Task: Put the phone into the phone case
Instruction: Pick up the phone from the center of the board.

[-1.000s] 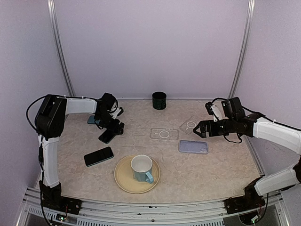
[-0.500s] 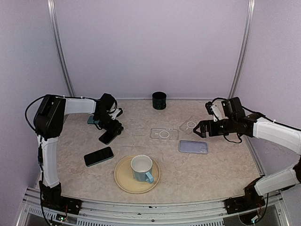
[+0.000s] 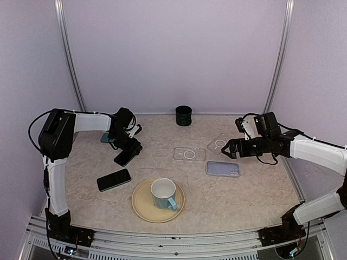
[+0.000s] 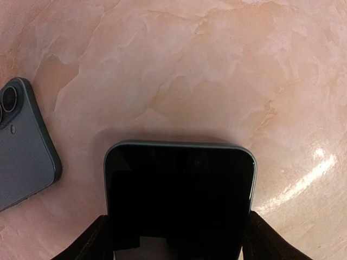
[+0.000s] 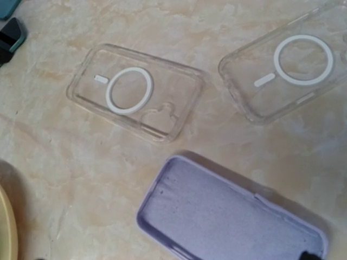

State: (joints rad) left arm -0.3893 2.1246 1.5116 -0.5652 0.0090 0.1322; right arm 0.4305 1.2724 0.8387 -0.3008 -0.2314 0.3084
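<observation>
Black phone (image 4: 179, 189) clamped in left gripper (image 4: 179, 246), right gripper (image 3: 230, 148) spread wide, empty

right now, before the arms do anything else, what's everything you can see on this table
held phone: 1, black, between the left claw's fingers, back left
flat phone: 1, dark, lying left of the plate
blue phone: 1, blue-grey, camera side up, beside the held phone
clear cases: 2, transparent with white rings, centre; the second to its right
lilac case: 1, lilac, open side up, nearer than the clear cases
black cup: 1, black, back centre
plate: 1, beige, front centre
mug: 1, white and light blue, on the plate
table: 1, marbled beige
left claw: 1, black, shut on the held phone
right claw: 1, black, open, by the right-hand clear case
</observation>
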